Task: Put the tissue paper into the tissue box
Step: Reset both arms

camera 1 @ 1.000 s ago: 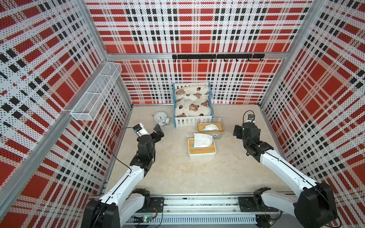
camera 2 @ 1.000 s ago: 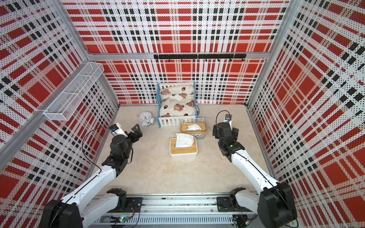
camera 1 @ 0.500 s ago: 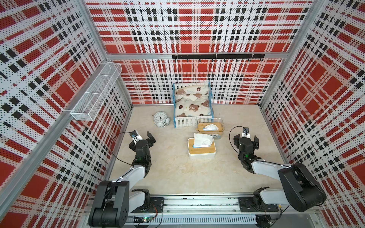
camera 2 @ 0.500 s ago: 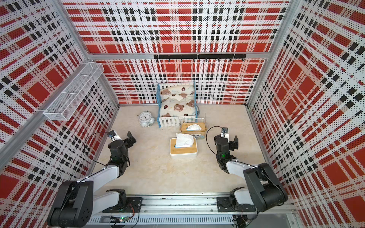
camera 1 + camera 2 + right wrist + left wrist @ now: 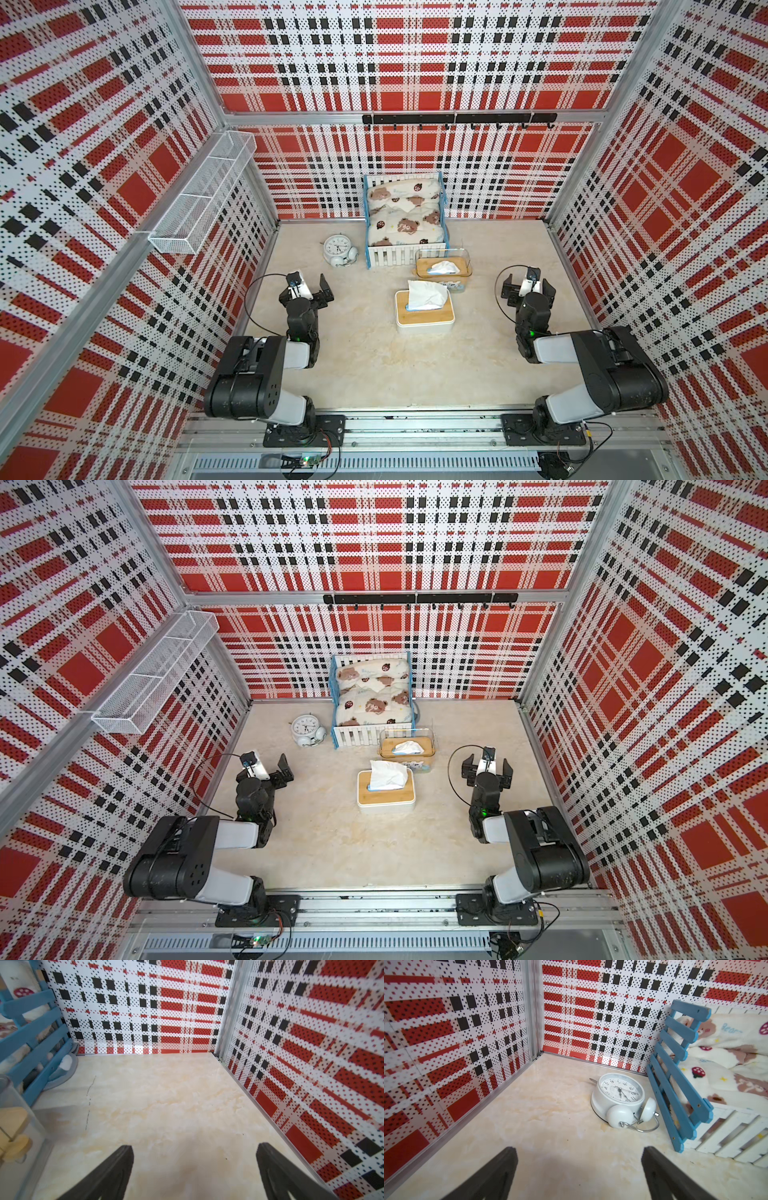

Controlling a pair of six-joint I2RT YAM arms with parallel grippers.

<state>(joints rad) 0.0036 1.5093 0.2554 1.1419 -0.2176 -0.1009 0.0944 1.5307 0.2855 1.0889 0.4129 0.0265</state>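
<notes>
Lab mock bedroom, toy bed (image 5: 405, 220), pegboard walls (image 5: 395, 62)

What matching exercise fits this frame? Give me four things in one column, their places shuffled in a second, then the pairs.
Things:
1. alarm clock
2. wire basket
3. white tissue box
4. clear tissue box

Places:
a. mounted on the side wall, off the floor
b. mid-floor between the two arms, a tissue sticking up through its wooden lid
c. lying face up on the floor beside the toy bed
d. right in front of the toy bed's white fence

Pairs: 1-c, 2-a, 3-b, 4-d
</notes>
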